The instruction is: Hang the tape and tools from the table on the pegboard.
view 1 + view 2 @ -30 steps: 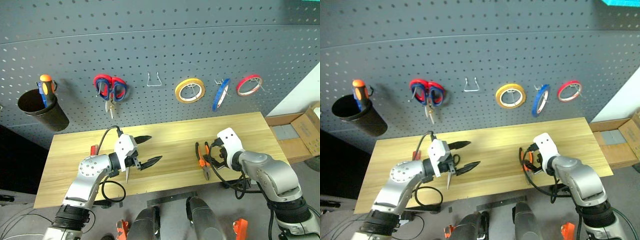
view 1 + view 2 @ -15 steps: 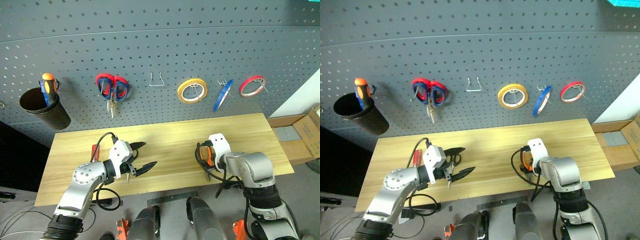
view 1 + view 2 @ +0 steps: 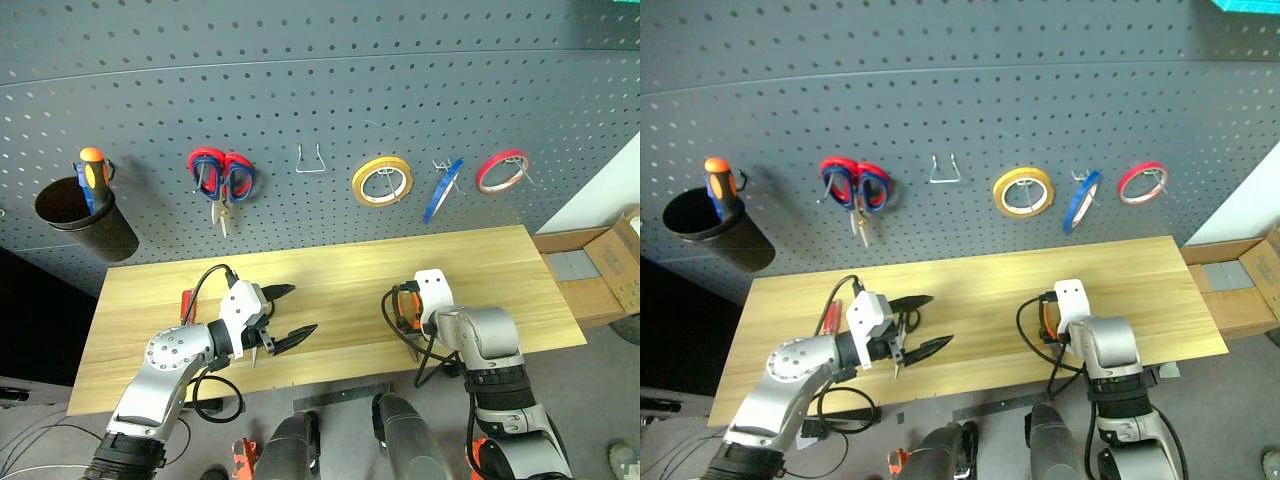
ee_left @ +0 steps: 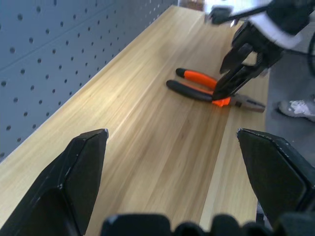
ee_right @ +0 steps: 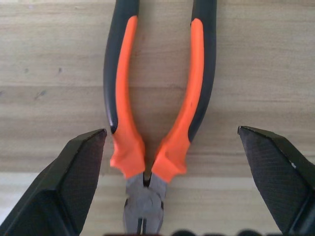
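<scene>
Head view: I saw blue tape point(image 3: 441, 189) hung on pegboard point(image 3: 330, 90); pliers point(image 3: 404, 309) lay on table point(image 3: 500, 270) under right gripper point(image 4: 235, 73). Left wrist: left gripper point(image 3: 283, 315) spread wide, empty. Right wrist: right fingers point(image 5: 74, 182) wide, straddling pliers.

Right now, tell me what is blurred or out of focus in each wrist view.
Left wrist view: the near left gripper fingers look soft, and the right gripper beyond is smeared. Right wrist view: the pliers are sharp, only their nose blurs.
</scene>
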